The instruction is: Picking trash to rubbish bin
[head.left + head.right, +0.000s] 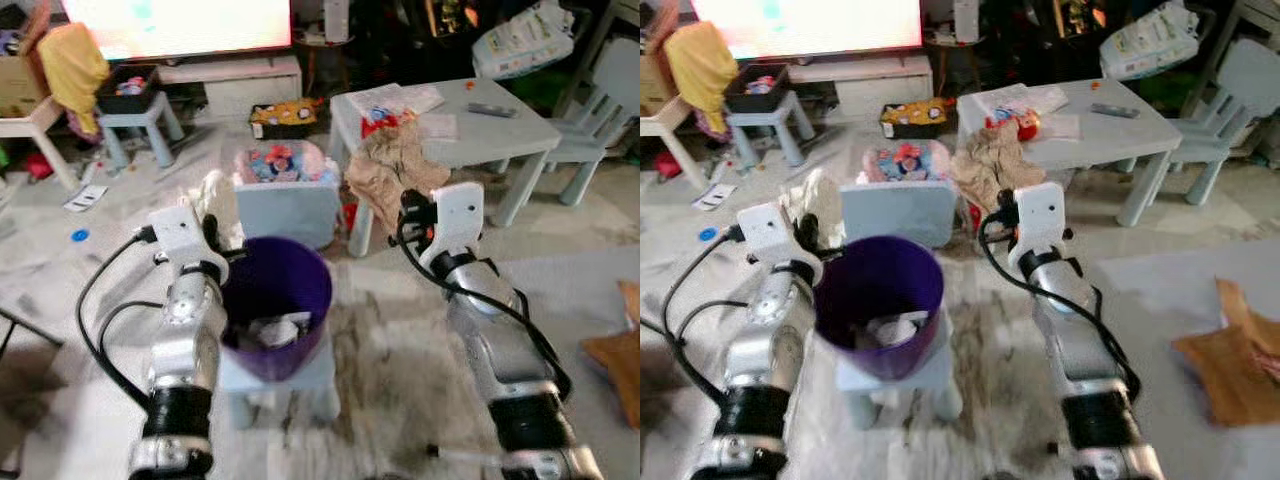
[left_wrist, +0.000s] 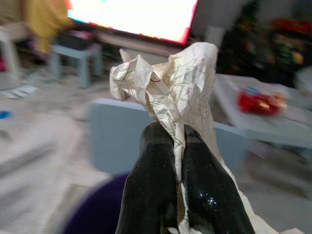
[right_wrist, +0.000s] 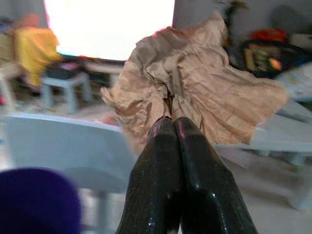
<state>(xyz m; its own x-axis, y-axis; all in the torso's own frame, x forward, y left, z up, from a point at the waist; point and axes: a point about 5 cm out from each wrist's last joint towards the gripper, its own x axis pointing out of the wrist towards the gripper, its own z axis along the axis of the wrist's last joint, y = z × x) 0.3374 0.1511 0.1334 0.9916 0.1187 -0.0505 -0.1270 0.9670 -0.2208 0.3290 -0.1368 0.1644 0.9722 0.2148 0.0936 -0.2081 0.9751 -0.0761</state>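
Note:
A purple rubbish bin [image 1: 275, 300] stands on a small pale blue chair [image 1: 285, 375], with white paper scraps inside. My left gripper [image 2: 178, 134] is shut on a crumpled white paper [image 2: 168, 85], held just beyond the bin's far left rim [image 1: 212, 200]. My right gripper [image 3: 171, 126] is shut on a crumpled brown paper [image 3: 195, 92], held up to the right of the bin [image 1: 395, 175]. Both papers hang above floor level, outside the bin's opening.
The chair's back [image 1: 285, 212] rises behind the bin. A pale blue table [image 1: 480, 130] with toys and a remote stands at the back right, a matching chair [image 1: 605, 110] beside it. More brown paper [image 1: 1230, 360] lies on the floor at right. A stool [image 1: 135, 125] and TV [image 1: 180, 25] stand behind.

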